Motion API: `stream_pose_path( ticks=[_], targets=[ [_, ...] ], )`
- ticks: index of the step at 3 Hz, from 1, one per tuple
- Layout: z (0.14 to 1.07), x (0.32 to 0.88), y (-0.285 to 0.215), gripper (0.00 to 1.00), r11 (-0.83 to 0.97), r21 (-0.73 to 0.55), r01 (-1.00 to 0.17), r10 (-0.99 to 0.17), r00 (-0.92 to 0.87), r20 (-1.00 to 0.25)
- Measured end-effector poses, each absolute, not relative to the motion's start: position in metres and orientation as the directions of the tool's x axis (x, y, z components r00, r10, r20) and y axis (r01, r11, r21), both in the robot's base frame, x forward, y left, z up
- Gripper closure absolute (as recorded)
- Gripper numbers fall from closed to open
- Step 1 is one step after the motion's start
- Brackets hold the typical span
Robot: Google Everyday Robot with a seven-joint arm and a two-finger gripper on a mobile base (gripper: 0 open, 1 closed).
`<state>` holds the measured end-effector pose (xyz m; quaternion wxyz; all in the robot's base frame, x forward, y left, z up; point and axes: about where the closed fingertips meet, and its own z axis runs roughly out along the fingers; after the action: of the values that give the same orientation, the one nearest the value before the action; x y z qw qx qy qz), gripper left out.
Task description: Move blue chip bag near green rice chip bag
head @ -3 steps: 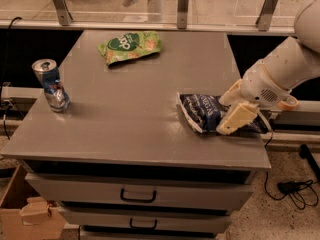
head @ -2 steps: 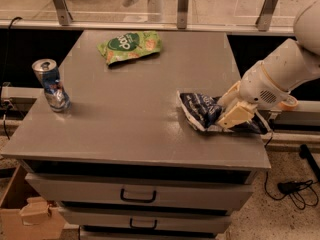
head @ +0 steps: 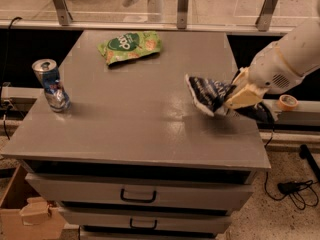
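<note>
From my seat, the arm [head: 295, 54] is a thick, rounded tube in a smooth white shell, entering from the right edge. A narrow cream band rings it where the forearm meets the bulbous white wrist housing, and that housing carries a small patch of fine dots like a grille. The gripper [head: 231, 100] sits over the right side of the grey worktop [head: 150, 129], closed on the crinkled dark navy foil snack bag [head: 204, 92]. Its near finger [head: 244, 97] is a flat, pale tan wedge, with a dark, nearly black part below and behind it.

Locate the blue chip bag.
Camera view: blue chip bag at the table's right edge, gripped by the hand, far from the green rice chip bag.
</note>
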<state>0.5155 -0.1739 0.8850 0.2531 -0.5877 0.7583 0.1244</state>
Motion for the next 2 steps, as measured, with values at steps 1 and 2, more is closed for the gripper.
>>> stream_pose_path(
  ticks=[1, 2],
  targets=[
    [0.953, 0.530, -0.196, 1.00, 0.307, -0.262, -0.915, -0.814, -0.110, -0.570],
    [1.014, 0.542, -0.216, 1.00, 0.348, -0.392, -0.852, -0.815, -0.068, -0.575]
  ],
)
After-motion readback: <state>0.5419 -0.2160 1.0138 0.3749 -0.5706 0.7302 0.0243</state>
